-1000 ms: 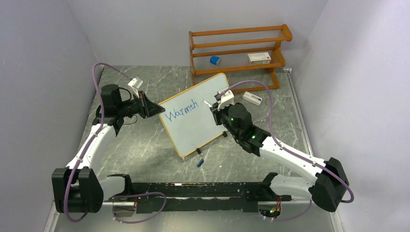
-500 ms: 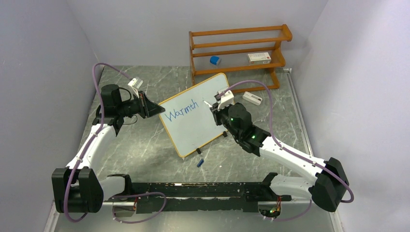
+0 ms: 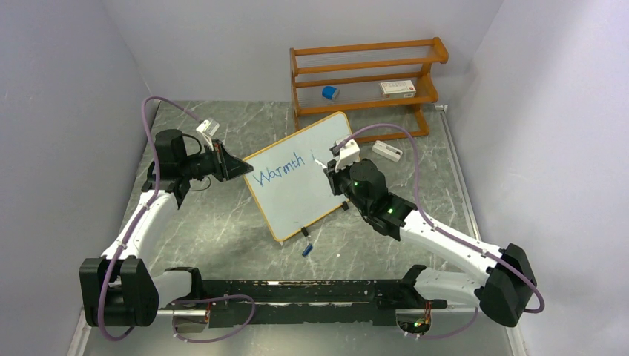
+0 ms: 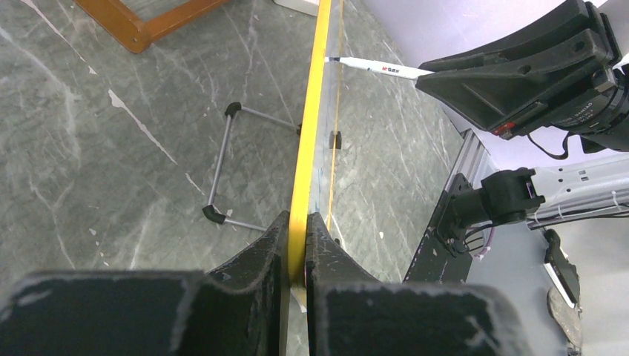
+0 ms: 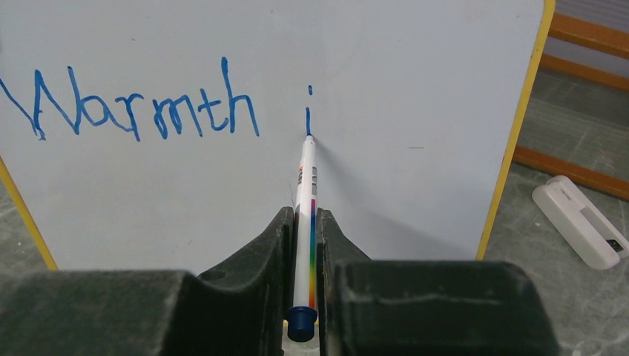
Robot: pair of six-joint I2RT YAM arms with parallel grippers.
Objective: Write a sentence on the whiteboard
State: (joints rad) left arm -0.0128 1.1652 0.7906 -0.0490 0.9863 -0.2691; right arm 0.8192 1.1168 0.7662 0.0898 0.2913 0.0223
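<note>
The whiteboard (image 3: 297, 178) stands tilted on the grey marbled table (image 3: 222, 222), about midway between the two arms and in front of the orange wooden shelf rack (image 3: 363, 74). The left gripper (image 4: 297, 222) is clenched on the board's left edge, one finger on each side of the thin yellow-orange frame. Seen from the left wrist, a wire stand (image 4: 222, 163) with black-capped feet props the board from behind and rests on the table.

The right gripper (image 5: 304, 215) is clamped on a white marker (image 5: 305, 185) with a dark blue end cap. The marker points up at the board face, and its tip touches the surface at the lower end of a short stroke. The sentence (image 5: 145, 111), in thin blue handwriting, reads "Warmth" followed to the right by a lone "i".

A white rectangular eraser-like block (image 5: 582, 222) lies on the table just beside the board's right edge, near the rack. A small blue cap (image 3: 306, 250) lies on the table near the board's lower corner. On the rack's middle shelf sit a small blue object (image 3: 329, 93) and a white box (image 3: 397, 88), well apart.
</note>
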